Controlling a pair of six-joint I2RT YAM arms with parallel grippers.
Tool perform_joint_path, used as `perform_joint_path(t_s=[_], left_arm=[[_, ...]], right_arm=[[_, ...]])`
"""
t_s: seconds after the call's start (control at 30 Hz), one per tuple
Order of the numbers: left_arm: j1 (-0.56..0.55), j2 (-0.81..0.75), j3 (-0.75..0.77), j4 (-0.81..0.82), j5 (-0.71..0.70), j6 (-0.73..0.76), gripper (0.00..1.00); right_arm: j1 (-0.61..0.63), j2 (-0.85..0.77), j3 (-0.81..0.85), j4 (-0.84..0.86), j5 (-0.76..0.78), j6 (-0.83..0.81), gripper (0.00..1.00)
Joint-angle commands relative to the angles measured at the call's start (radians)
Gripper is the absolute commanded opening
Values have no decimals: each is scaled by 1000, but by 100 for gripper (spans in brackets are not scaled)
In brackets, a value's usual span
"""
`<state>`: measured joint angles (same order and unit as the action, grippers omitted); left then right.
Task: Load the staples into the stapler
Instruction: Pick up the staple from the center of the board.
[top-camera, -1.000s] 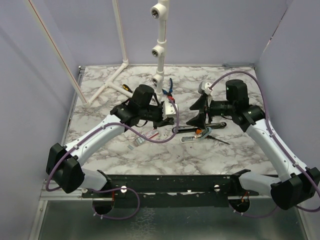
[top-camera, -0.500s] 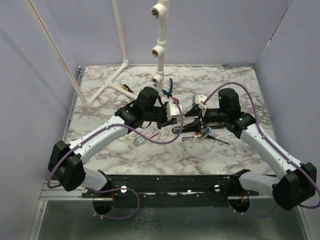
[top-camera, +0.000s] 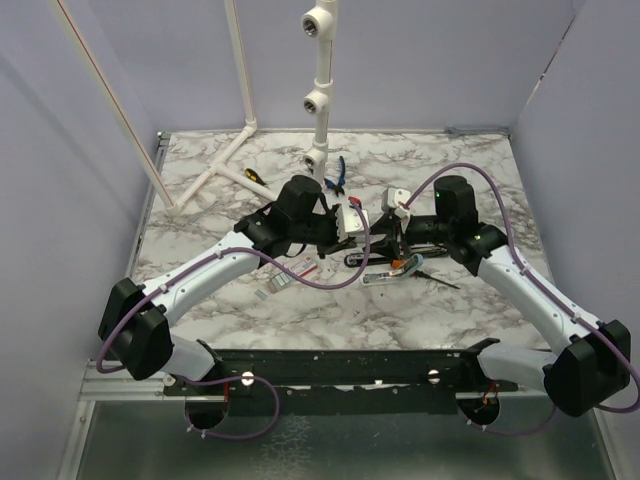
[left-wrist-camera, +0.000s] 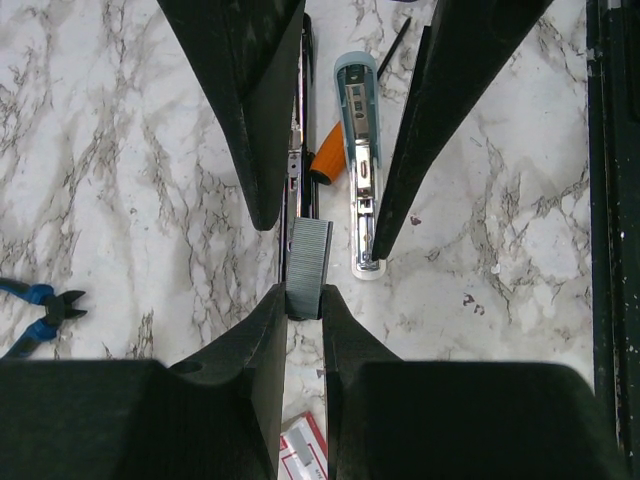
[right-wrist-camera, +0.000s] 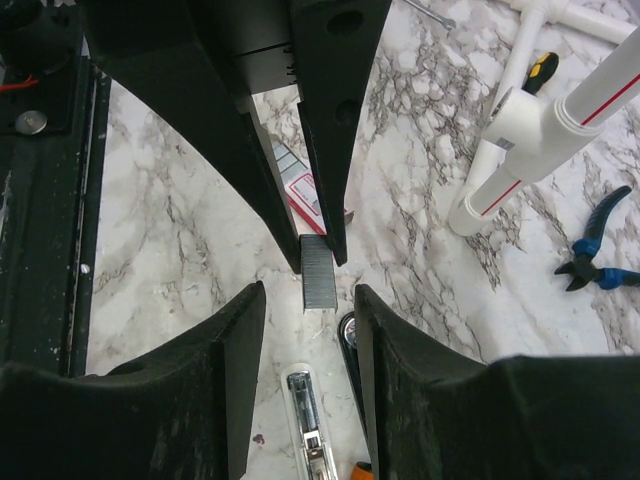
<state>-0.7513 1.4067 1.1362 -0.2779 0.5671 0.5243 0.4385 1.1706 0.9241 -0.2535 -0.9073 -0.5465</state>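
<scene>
My left gripper (left-wrist-camera: 304, 295) is shut on a short grey strip of staples (left-wrist-camera: 308, 268), held above the table. In the right wrist view the same staples (right-wrist-camera: 318, 272) stick out between the fingers of my right gripper (right-wrist-camera: 308, 300), which is open with a gap on either side. The two grippers meet tip to tip at mid-table (top-camera: 372, 227). Below them lies the stapler (left-wrist-camera: 297, 150), slim and black with its metal channel showing. The red-and-white staple box (right-wrist-camera: 300, 182) lies under the left gripper.
A small open stapler with a pale teal top (left-wrist-camera: 358, 170) and an orange-handled screwdriver (left-wrist-camera: 326, 160) lie beside the black stapler. Blue pliers (right-wrist-camera: 592, 252), a yellow-handled tool (right-wrist-camera: 540, 68) and white PVC pipes (right-wrist-camera: 520, 130) stand at the back. A black rail (left-wrist-camera: 610, 200) runs along the near edge.
The right arm has swung left to meet the left gripper, and its jaws have narrowed around the staple strip. The left gripper has shifted slightly right, still holding the strip.
</scene>
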Motion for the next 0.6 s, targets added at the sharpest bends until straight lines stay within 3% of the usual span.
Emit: perform_joint_path(t_s=[0.0, 0.57], left_arm=[[-5, 5, -16, 11, -19, -9, 0], [-6, 5, -18, 13, -23, -5, 0]], right_arm=[[6, 13, -1, 15, -26, 0, 44], [8, 51, 16, 29, -22, 52, 32]])
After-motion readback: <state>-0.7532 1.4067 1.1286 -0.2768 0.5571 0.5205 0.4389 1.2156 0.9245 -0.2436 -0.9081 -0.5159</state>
